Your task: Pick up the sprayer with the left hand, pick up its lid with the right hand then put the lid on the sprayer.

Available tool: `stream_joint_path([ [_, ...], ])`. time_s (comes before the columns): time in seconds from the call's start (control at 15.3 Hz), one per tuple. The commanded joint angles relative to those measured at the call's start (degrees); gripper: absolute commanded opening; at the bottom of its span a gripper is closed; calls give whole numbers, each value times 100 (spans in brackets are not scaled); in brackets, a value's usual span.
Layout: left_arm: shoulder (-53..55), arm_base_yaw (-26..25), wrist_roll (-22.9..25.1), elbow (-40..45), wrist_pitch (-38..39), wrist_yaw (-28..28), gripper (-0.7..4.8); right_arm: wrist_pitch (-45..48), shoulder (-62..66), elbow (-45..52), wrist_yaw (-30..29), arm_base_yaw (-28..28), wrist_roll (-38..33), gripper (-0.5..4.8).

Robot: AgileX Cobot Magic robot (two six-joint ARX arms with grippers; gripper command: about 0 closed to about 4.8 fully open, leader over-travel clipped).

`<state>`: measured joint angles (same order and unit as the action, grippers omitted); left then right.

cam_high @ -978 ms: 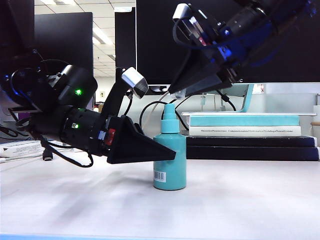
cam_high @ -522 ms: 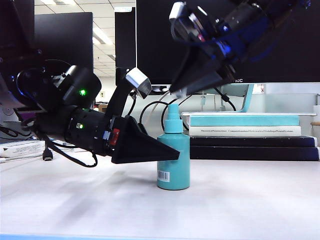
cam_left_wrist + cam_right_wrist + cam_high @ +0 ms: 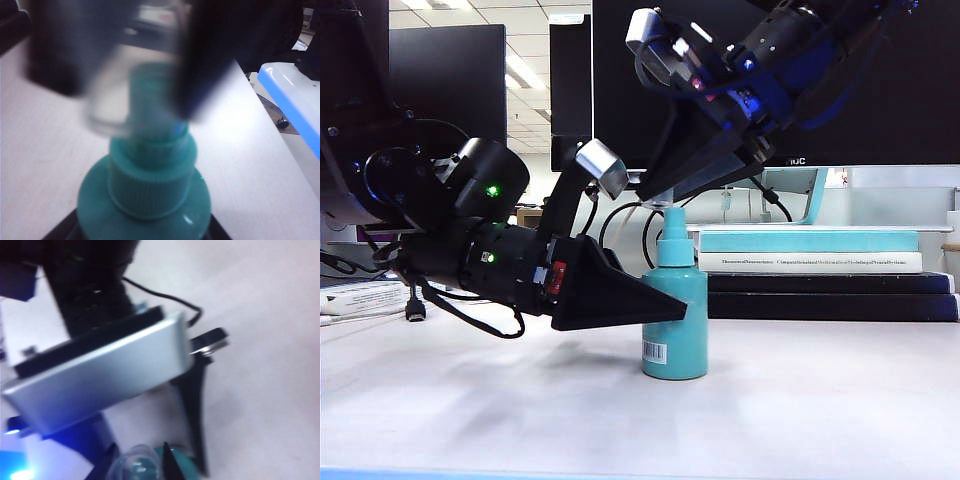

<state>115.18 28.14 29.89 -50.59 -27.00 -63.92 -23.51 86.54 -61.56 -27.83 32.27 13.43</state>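
Note:
The teal sprayer stands upright with its base at table level, white barcode label facing front. My left gripper reaches in level from the left and is shut on its body; in the left wrist view the sprayer fills the space between the dark jaws of the left gripper. From the upper right my right gripper slants down to just above the nozzle, shut on the clear lid. The lid shows blurred at the nozzle tip; whether it sits over the tip I cannot tell.
A stack of books lies behind the sprayer to the right, with dark monitors and cables behind. The left arm's silver camera housing fills much of the right wrist view. The table's front edge has a blue strip.
The left gripper and the sprayer have shifted slightly right. The right gripper has swung leftward and tilted down, bringing the lid close over the nozzle.

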Motion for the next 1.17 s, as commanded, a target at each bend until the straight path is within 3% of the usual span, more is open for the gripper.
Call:
stream_joint_path([
  [0.07, 79, 15, -35, 35, 323, 236, 277, -57, 20, -22, 396, -11, 142, 52],
  [0.85, 90, 13, -28, 26, 380, 243, 277, -321, 11, -44, 345, -9, 116, 52],
  [1.17, 90, 13, -28, 17, 380, 284, 277, -380, 11, -44, 160, -9, 4, 21],
])
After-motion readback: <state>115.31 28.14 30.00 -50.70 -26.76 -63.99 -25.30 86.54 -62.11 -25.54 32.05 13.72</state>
